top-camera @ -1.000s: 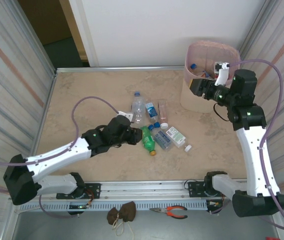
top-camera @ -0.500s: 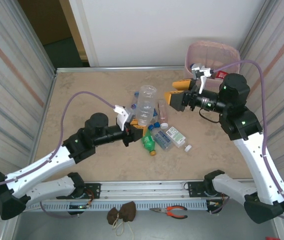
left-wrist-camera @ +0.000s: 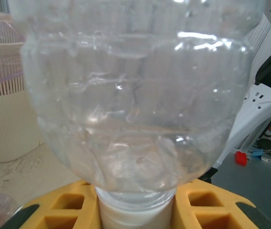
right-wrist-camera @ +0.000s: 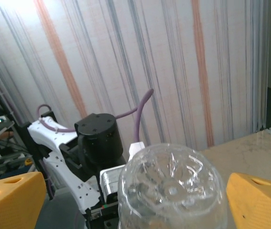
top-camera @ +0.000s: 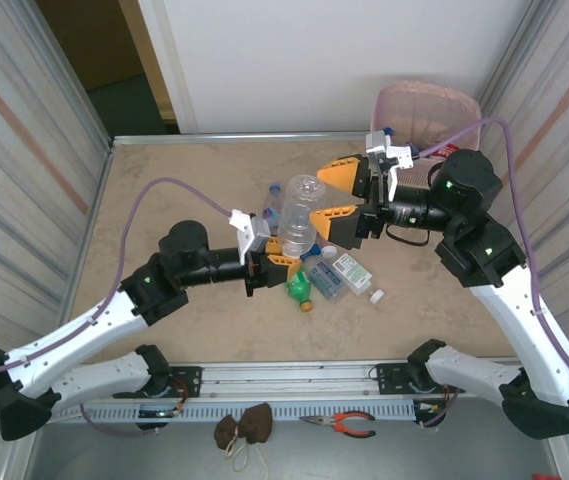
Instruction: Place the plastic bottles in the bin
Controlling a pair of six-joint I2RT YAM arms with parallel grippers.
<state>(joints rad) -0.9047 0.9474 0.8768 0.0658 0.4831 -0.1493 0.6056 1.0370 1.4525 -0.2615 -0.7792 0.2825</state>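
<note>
The left gripper (top-camera: 282,252) clamps the neck of a clear bottle (top-camera: 299,212) held base-up over the middle of the tabletop (top-camera: 164,190), with the right gripper (top-camera: 322,197) standing wide apart astride its rounded base. If the left lets go early, or the right pinches that slick dome, the bottle could drop. The bin (top-camera: 459,100) at the far right corner shows a blue cap (top-camera: 389,131) inside.

Beige marbled tabletop (top-camera: 164,190) between striped side panels (top-camera: 24,130), white wall (top-camera: 314,60) behind, dark doorway (top-camera: 99,60) at far left.
</note>
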